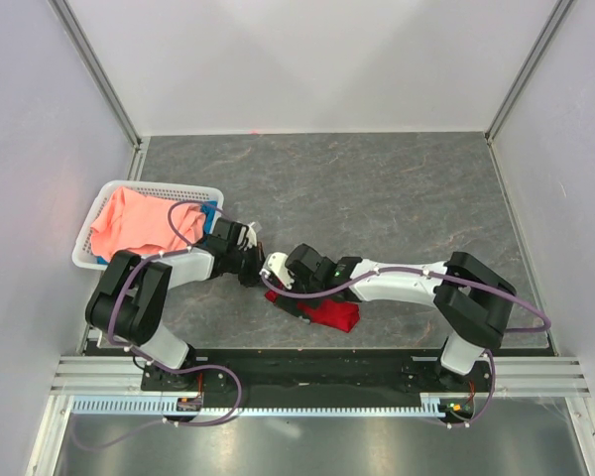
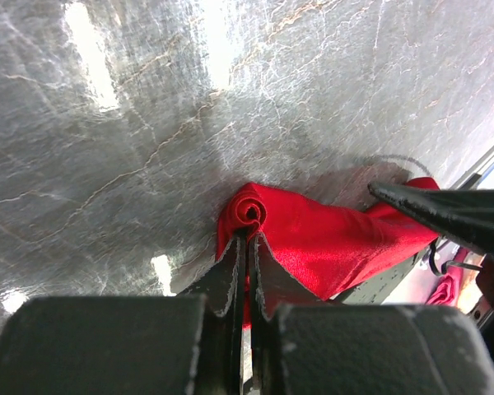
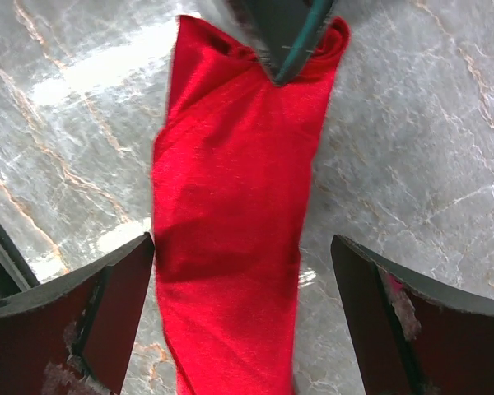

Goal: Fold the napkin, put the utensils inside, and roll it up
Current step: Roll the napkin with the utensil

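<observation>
The napkin (image 1: 334, 316) is a deep red cloth rolled into a long bundle on the grey table, near the front edge. Its spiral end (image 2: 251, 209) faces the left wrist camera. My left gripper (image 2: 249, 240) is shut on that end, with red cloth showing between its pads; its dark tip (image 3: 285, 43) also presses the far end of the napkin (image 3: 230, 247) in the right wrist view. My right gripper (image 3: 240, 243) stands open over the roll, one finger on each side and neither touching it. The utensils are hidden.
A white basket (image 1: 107, 194) at the left holds a salmon-pink cloth (image 1: 134, 223) and a blue cloth (image 1: 210, 212). One right finger (image 2: 445, 211) reaches into the left wrist view. The black base rail (image 1: 307, 365) runs just below the napkin.
</observation>
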You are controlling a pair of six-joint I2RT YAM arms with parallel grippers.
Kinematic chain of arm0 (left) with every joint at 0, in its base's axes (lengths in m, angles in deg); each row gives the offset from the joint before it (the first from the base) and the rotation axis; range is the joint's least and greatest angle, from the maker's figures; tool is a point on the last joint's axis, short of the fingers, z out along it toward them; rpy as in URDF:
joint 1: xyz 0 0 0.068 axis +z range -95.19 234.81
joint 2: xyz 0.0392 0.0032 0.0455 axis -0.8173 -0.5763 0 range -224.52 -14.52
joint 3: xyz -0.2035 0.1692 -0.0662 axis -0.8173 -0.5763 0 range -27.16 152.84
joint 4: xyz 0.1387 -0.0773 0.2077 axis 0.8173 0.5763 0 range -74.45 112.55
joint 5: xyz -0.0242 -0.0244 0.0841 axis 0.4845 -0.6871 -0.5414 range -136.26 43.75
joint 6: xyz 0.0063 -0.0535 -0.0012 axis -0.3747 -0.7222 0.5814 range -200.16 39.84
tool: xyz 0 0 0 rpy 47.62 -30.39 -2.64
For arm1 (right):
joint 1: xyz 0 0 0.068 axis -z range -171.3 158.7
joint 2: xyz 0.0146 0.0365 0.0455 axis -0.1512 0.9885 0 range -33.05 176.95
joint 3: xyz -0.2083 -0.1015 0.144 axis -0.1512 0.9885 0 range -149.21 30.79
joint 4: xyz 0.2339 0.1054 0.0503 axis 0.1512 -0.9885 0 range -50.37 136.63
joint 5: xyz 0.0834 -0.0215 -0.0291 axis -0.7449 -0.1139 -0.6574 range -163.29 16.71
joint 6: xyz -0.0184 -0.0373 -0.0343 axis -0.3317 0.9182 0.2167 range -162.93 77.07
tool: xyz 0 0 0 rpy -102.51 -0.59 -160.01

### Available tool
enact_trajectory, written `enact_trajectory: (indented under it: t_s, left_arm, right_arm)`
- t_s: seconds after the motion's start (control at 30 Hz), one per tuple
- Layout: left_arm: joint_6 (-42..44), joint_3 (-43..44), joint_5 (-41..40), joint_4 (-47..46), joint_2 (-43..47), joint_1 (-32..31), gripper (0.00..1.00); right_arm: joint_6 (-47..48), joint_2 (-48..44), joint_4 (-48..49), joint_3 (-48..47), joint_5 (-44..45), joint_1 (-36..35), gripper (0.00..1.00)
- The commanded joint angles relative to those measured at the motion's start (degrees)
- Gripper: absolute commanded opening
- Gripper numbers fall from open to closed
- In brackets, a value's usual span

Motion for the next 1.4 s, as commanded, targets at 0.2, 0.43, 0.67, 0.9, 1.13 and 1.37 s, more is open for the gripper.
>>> enact_trajectory:
  t_s: [0.2, 0.43, 0.67, 0.9, 1.13, 1.37]
  left_arm:
    - [0.9, 2.7, -2.5, 5.2, -2.2, -0.1, 0.02]
    - [1.1, 3.4, -2.5, 5.9, -1.5, -0.1, 0.02]
    - [0.4, 6.0, -3.0, 6.9, 0.2, 0.1, 0.34]
    - [2.5, 13.2, -3.2, 12.2, 2.8, 3.1, 0.72]
    - [5.9, 20.2, -3.7, 18.5, 5.3, 8.9, 0.85]
    - [9.6, 26.0, -2.3, 22.5, 8.1, 11.8, 0.87]
  right_arm:
    - [-1.1, 0.1, 1.1, 1.4, 4.9, -3.9, 0.95]
    - [-3.2, 3.3, -1.4, 0.5, 9.4, -3.9, 0.9]
    - [-7.2, 4.2, -2.5, 1.4, 11.0, -3.9, 0.66]
    - [-11.6, 3.7, -1.2, 3.0, 12.2, -2.3, 0.55]
    - [-15.5, 4.0, 0.1, 3.2, 11.1, 5.4, 0.52]
    - [-17.7, 7.4, 0.8, -0.3, 11.8, 15.0, 0.51]
